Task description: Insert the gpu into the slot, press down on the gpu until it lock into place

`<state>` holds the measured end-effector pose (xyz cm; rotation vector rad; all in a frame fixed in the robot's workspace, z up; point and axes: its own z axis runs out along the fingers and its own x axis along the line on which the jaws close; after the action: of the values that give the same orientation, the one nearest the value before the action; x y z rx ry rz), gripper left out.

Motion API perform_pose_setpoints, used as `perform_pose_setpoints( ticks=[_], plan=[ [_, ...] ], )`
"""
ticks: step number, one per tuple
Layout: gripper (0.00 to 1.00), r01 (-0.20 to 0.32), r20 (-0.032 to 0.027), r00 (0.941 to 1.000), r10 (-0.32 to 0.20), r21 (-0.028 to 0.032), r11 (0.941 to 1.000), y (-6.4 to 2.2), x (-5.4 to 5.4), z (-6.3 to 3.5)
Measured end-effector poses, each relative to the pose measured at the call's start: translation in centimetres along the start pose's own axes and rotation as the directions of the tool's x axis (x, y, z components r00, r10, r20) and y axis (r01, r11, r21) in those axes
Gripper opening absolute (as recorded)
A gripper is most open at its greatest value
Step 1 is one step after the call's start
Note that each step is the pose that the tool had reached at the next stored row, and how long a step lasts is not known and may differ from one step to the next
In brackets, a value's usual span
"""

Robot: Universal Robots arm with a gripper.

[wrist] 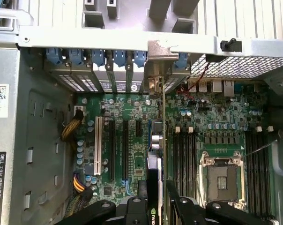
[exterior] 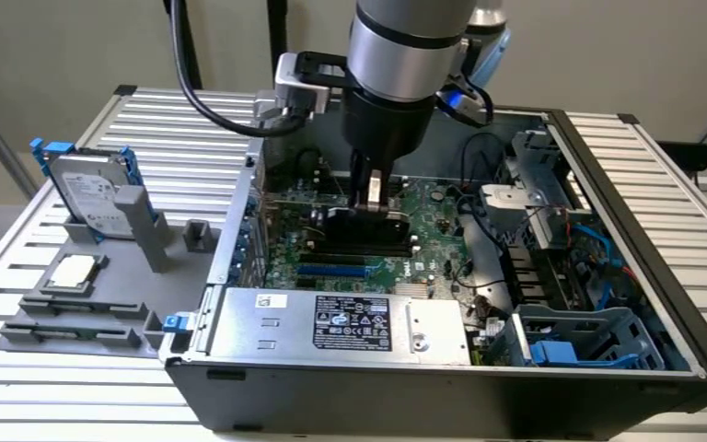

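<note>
Black gpu (exterior: 356, 232), bright-blue slot (exterior: 332, 272), green motherboard (exterior: 437, 216), silver power supply (exterior: 255, 322)

wall (exterior: 59, 46): plain beige | table (exterior: 71, 405): ribbed aluminium slats | light: even

A slatted metal table (exterior: 181, 138) carries an open computer case (exterior: 452, 396). Beside it, a grey rack (exterior: 84, 327) holds a hard drive (exterior: 89, 195)

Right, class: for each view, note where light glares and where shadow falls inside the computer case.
Exterior view: soft, even light; the silver power supply shines pale, while the motherboard lies dimmer under the arm, around the gpu. Wrist view: the case's metal rear rail is washed bright; the gripper, shut on the gpu, sits in shadow.
</note>
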<state>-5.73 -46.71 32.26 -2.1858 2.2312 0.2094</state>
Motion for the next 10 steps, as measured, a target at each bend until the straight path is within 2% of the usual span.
perform_pose_setpoints(
  ticks=[10],
  plan=[
    [0.26,0.001,0.0092,1.0000,-0.001,0.0001,1.0000,-0.02,0.2,1.81]
  ],
)
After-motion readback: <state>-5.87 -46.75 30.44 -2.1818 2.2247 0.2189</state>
